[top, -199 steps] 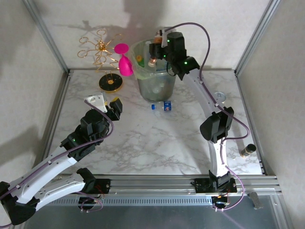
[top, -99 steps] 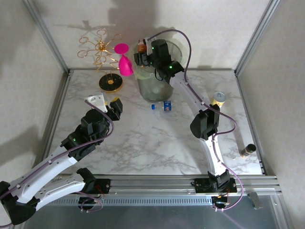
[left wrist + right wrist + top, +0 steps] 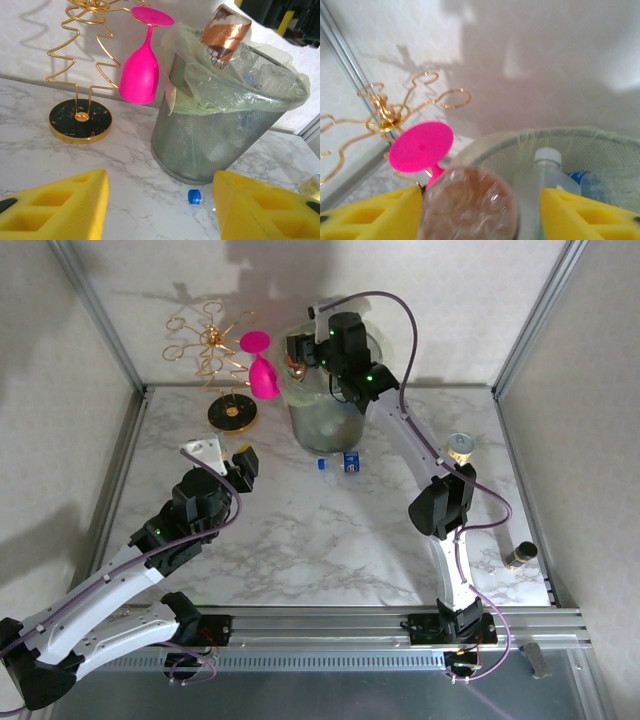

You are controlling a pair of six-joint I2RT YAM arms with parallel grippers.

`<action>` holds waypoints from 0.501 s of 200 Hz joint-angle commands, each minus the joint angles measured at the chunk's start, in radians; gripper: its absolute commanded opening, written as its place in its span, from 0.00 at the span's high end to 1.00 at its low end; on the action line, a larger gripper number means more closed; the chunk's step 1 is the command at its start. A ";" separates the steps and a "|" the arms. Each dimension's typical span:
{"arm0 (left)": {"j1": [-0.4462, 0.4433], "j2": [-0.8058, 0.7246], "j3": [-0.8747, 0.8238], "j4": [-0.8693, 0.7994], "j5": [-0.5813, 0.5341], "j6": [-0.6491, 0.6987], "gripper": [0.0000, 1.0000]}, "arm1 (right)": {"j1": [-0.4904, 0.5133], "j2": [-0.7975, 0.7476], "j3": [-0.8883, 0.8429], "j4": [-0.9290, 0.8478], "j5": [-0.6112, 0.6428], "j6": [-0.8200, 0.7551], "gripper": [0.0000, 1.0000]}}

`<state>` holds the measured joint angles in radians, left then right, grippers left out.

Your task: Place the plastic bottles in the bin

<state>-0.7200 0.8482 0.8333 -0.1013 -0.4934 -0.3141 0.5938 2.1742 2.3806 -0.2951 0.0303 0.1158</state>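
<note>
At bin (image 3: 210, 145) rim, brown-label bottle (image 3: 225, 32) leans base-up; right tool (image 3: 480, 200) parted, not gripping; left tool (image 3: 160, 177) parted, empty.

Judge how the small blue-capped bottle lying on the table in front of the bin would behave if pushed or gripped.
The bottle lies on its side on the smooth marble table, so a push would probably roll it. Its clear body looks empty, so it is likely light and may buckle when squeezed.
</note>
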 commanded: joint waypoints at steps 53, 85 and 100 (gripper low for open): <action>0.005 -0.005 -0.002 0.004 0.008 -0.003 0.44 | -0.006 0.043 -0.006 -0.008 -0.006 0.032 0.52; 0.005 0.001 -0.001 0.002 0.014 -0.005 0.44 | -0.005 0.096 0.012 -0.068 0.017 0.018 0.52; 0.005 0.005 0.001 -0.001 0.017 -0.005 0.44 | -0.005 0.117 0.034 -0.100 0.026 0.015 0.53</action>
<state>-0.7185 0.8482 0.8333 -0.1017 -0.4904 -0.3141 0.5915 2.2238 2.3894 -0.2977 0.0280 0.1425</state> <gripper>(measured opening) 0.561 0.475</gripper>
